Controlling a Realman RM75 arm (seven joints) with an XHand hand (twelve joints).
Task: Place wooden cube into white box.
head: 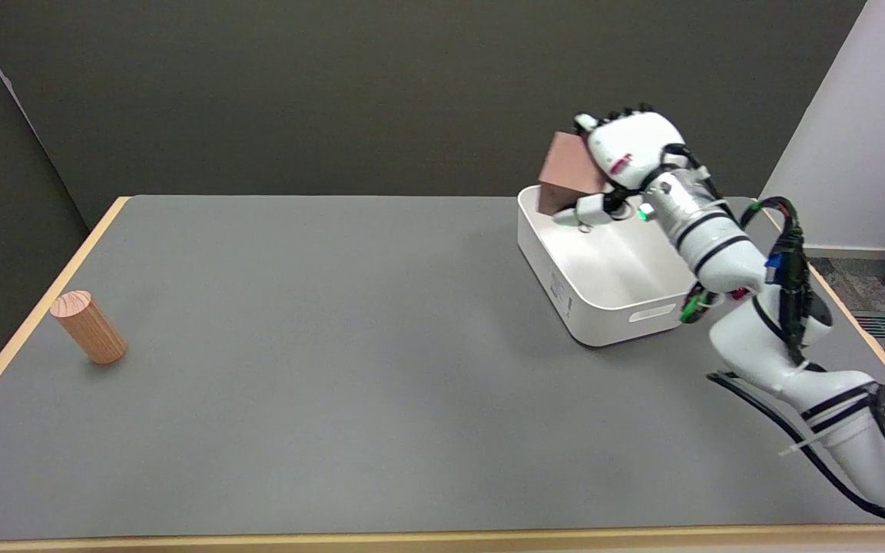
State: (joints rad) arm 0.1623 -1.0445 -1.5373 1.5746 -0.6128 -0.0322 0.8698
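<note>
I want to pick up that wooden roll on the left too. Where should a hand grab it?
Grip the wooden cylinder around its round side, near the middle, coming from above. It appears to lean or lie tilted on the table with nothing close by, so fingers could probably close on both long sides.

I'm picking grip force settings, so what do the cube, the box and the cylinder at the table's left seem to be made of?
The cube, held by the right robot hand, looks like matte reddish-brown wood; no grain is discernible. The white box looks like smooth moulded plastic: rounded corners, a cut-out handle, a slight sheen. The cylinder looks like pale unfinished wood: grain rings show on its end face.
</note>
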